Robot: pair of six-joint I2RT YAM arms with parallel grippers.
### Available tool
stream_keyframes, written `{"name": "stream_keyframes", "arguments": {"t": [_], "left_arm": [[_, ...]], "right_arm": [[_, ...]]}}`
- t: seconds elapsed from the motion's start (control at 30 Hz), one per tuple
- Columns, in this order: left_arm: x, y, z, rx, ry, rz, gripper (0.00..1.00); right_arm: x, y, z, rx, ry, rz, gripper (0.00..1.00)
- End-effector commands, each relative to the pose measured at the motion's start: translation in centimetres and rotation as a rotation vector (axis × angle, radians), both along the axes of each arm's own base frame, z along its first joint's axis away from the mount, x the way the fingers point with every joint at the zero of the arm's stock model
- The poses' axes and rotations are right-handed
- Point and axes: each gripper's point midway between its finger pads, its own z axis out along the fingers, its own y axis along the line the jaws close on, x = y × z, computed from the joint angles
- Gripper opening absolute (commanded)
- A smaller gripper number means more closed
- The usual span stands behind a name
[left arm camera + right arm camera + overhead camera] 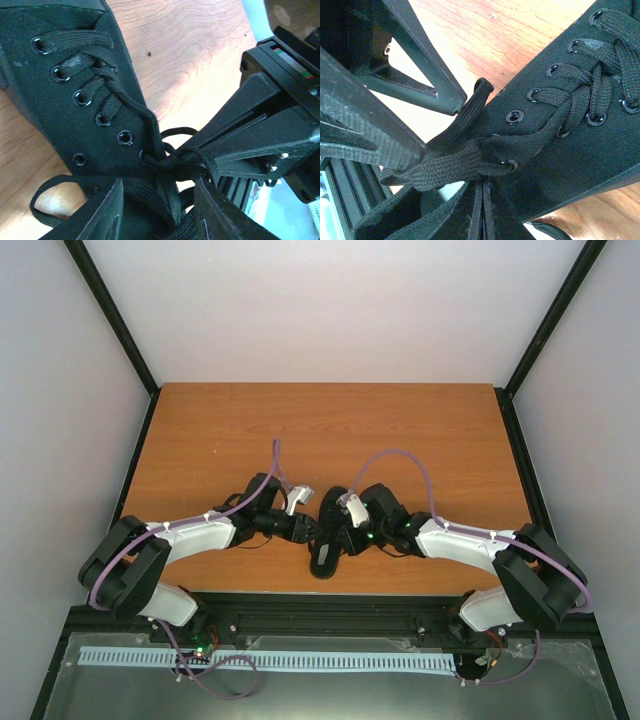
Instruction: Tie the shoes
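Note:
A black low-top shoe [328,540] lies on the wooden table near its front edge, directly between my two grippers. In the left wrist view the shoe [75,100] shows its eyelets and crossed laces, which gather into a loose knot [167,162] at the top eyelet. My left gripper [159,184] is open, with lace strands running through the gap between its fingers. My right gripper [482,184] is shut, its tips against the lace knot [455,165]. From above, the left gripper [307,529] and right gripper [346,533] flank the shoe's opening.
The wooden table [400,440] stretches away behind the shoe, with grey walls on three sides. A black rail [330,612] and a white slotted strip [260,660] run along the near edge. Purple cables [400,455] arch over both arms.

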Motion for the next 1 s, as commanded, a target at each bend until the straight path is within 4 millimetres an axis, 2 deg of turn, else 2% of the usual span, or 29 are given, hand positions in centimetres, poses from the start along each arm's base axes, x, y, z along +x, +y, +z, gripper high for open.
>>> {"name": "stream_keyframes", "arguments": {"t": [0.0, 0.37, 0.77, 0.97], "left_arm": [[0.0, -0.8, 1.6, -0.065, -0.042, -0.051, 0.42], [0.1, -1.1, 1.3, -0.069, -0.034, -0.064, 0.43], [0.2, -1.7, 1.5, -0.063, -0.037, -0.074, 0.38], [0.3, -1.9, 1.9, -0.031, -0.077, -0.065, 0.43]], "right_arm": [[0.3, 1.0, 1.0, 0.025, -0.02, 0.012, 0.03], [0.2, 1.2, 1.1, 0.031, -0.016, 0.02, 0.03], [0.1, 1.5, 1.0, 0.032, -0.011, 0.027, 0.03], [0.0, 1.5, 1.2, 0.037, -0.014, 0.029, 0.03]]}}
